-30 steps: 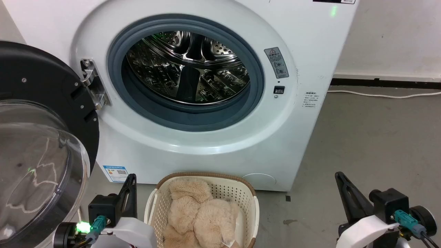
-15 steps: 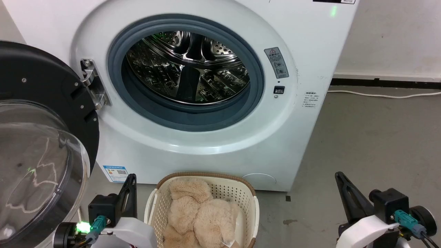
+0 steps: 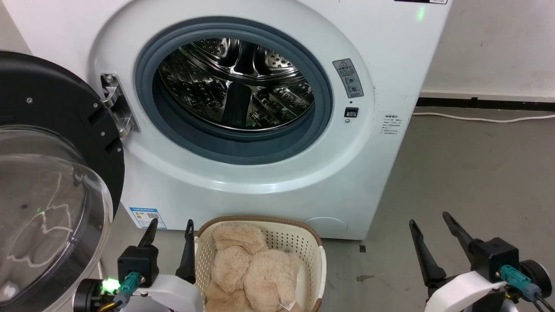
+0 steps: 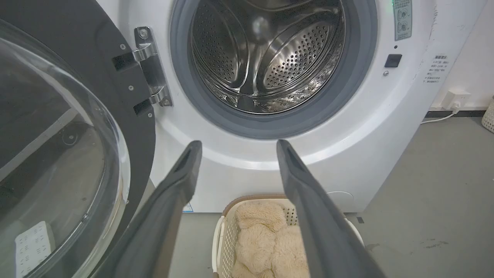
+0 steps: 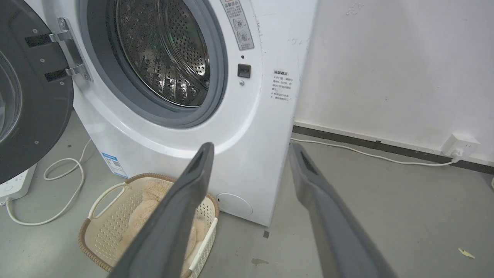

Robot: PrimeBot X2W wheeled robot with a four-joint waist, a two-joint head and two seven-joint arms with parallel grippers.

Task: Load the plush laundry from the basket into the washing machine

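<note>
The washing machine (image 3: 243, 182) stands on a grey floor (image 3: 468, 173), and its porthole is uncovered. Inside the grey rubber ring the steel drum (image 3: 236, 82) holds no laundry. The black-framed door (image 3: 47, 108) hangs swung out on its hinge to the left of the opening, with its clear dome facing the robot.

The basket (image 3: 260, 220) sits on the floor just before the foot of the machine, below the porthole. The plush laundry (image 3: 251, 268) lies inside it in a cream-beige heap of rounded lumps that reaches up near the brown rim.

The left gripper (image 3: 171, 222) hovers just beside the basket's left edge. Its fingers (image 4: 173, 200) are spread apart and grasp nothing. The right gripper (image 3: 429, 218) hangs well apart from the basket on the other side, over bare floor. Its fingers (image 5: 185, 208) are likewise released and empty.

A white cable (image 3: 477, 119) runs along the foot of the wall behind the machine. A small blue label (image 3: 147, 216) sits low on the washer's front, near the left fingertips.
</note>
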